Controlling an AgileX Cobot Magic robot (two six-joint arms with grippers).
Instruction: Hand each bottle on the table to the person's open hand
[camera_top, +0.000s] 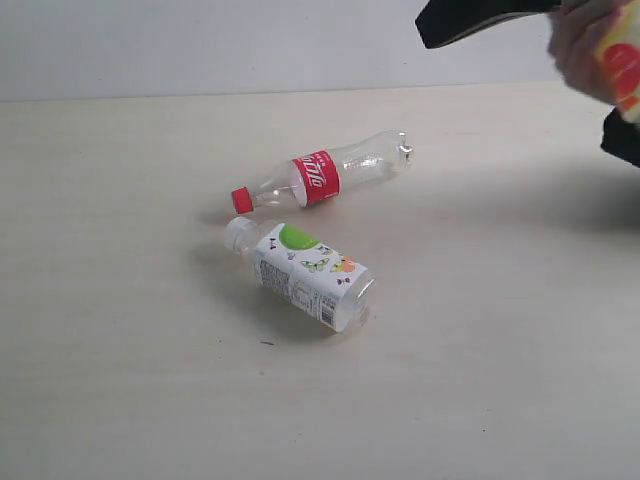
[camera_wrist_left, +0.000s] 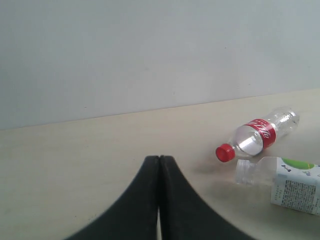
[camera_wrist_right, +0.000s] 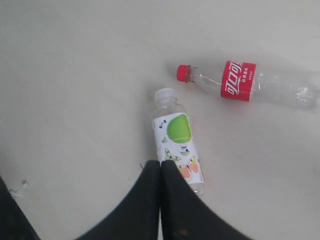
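Surveying the exterior view first: two bottles lie on their sides on the worktop (camera_top: 120, 400), a stable rest that leaves each barrel free for a crosswise grasp. The clear bottle (camera_top: 322, 180), with red cap and red label, and the white-capped bottle (camera_top: 305, 275) lie close together, caps nearly meeting; I cannot tell whether they touch. The person's hand (camera_top: 578, 50) is wrapped round the yellow bottle (camera_top: 625, 70), and both are cut by the frame edge, so I judge that bottle delivered. A dark shape (camera_top: 470, 20) beside the hand is my right gripper. The fourth bottle is nowhere in view.

Left wrist view: my left jaws are pressed together with nothing between them, idle because both bottles lie well ahead and off to one side. The clear bottle (camera_wrist_left: 257, 136) shows whole. The white-capped bottle (camera_wrist_left: 282, 182) is cut by the frame edge, its base unseen.

Right wrist view: my right jaws are also pressed together and empty. The white-capped bottle (camera_wrist_right: 177, 145) lies below and just ahead of the tips, which hide its base. The clear bottle (camera_wrist_right: 250, 85) lies farther ahead, its base cut off. I judge these jaws must spread before taking either barrel.
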